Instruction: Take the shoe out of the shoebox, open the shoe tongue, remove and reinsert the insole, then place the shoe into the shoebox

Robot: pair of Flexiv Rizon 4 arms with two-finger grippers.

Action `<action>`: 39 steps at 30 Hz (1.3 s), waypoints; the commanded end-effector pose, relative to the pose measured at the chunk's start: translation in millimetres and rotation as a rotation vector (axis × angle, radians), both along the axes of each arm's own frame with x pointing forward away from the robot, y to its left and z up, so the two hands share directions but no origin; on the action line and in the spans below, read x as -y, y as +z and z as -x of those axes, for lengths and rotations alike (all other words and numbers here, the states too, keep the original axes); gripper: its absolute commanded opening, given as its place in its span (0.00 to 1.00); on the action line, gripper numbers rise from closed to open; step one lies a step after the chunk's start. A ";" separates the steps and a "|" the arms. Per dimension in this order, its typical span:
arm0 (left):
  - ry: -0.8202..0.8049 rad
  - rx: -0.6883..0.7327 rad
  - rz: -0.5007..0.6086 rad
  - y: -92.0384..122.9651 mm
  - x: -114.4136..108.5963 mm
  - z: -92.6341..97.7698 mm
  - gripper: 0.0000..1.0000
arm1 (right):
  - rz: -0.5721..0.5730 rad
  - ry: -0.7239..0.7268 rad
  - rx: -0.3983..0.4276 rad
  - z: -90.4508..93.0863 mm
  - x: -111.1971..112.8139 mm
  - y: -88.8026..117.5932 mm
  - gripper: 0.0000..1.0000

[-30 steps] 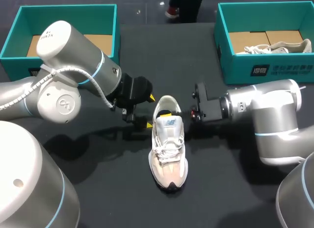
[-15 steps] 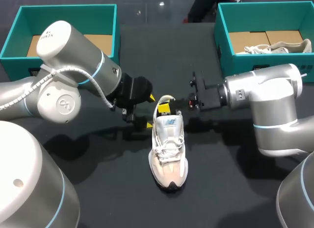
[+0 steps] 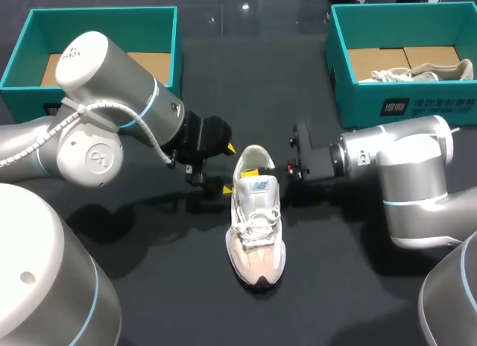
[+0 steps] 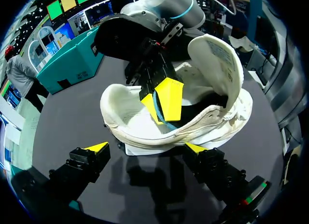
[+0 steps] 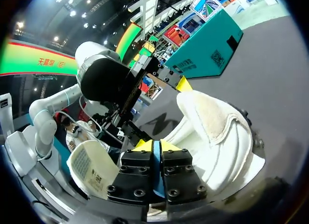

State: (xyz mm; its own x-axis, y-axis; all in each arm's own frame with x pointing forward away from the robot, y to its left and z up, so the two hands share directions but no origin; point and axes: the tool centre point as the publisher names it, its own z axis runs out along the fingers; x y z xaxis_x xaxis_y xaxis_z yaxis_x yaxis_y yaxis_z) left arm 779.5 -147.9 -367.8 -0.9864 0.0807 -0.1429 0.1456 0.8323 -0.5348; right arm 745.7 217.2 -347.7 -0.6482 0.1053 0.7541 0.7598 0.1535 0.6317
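With my right gripper [image 5: 152,146] pinching the insole [image 4: 158,112] at the head view's centre and my left gripper [image 4: 146,147] open, the shoe [image 3: 256,227] could lift along.

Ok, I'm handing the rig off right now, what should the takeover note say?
The shoe stands on the table between the arms, tongue lifted.
The left gripper: jaws open, beside the heel, not gripping.
The right gripper: jaws shut on a thin blue edge inside the shoe, likely the insole.
Done: shoe out of its box, tongue open.
Left: pull the insole out, reinsert it, return the shoe to a teal shoebox.
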 end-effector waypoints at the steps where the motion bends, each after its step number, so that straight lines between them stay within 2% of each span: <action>1: 0.000 0.001 0.001 -0.8 -0.1 0.4 1.00 | -0.001 -0.024 0.002 10.9 -3.4 -7.7 0.00; 4: 0.000 0.001 0.001 -0.8 -0.1 0.4 1.00 | 0.020 -0.028 0.036 9.2 -3.6 4.3 0.00; 5: 0.000 0.001 0.001 -0.8 -0.1 0.4 1.00 | 0.030 -0.026 0.049 8.0 -3.8 9.0 0.15; 6: 0.000 0.001 0.001 -0.8 -0.1 0.4 1.00 | 0.040 -0.022 0.062 6.8 -3.9 13.5 0.25; 8: 0.000 0.001 0.001 -0.8 -0.1 0.4 1.00 | 0.057 -0.013 0.086 5.1 -4.1 21.2 0.42; 9: 0.000 0.001 0.001 -0.8 -0.1 0.4 1.00 | 0.069 -0.009 0.098 4.1 -4.3 25.2 0.45; 20: -0.034 0.024 -0.002 5.3 -3.9 2.5 1.00 | 0.183 0.014 0.165 -3.7 3.1 54.5 0.45; 31: -0.064 0.032 -0.010 19.2 -15.6 -1.4 1.00 | 0.239 0.001 0.164 -13.5 17.3 62.8 0.45; 39: -0.136 0.032 -0.026 30.4 -33.4 -6.3 1.00 | 0.281 -0.021 0.136 -28.9 43.7 66.8 0.45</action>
State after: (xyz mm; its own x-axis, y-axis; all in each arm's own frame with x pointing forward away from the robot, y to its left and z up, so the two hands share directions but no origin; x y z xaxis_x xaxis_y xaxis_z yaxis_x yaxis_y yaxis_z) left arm 786.4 -123.2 -346.7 -0.9636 0.2003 -0.1772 0.2639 0.8201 -0.5077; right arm 772.9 186.2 -287.9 -0.7424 0.3060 0.5960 0.6693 0.2981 0.6806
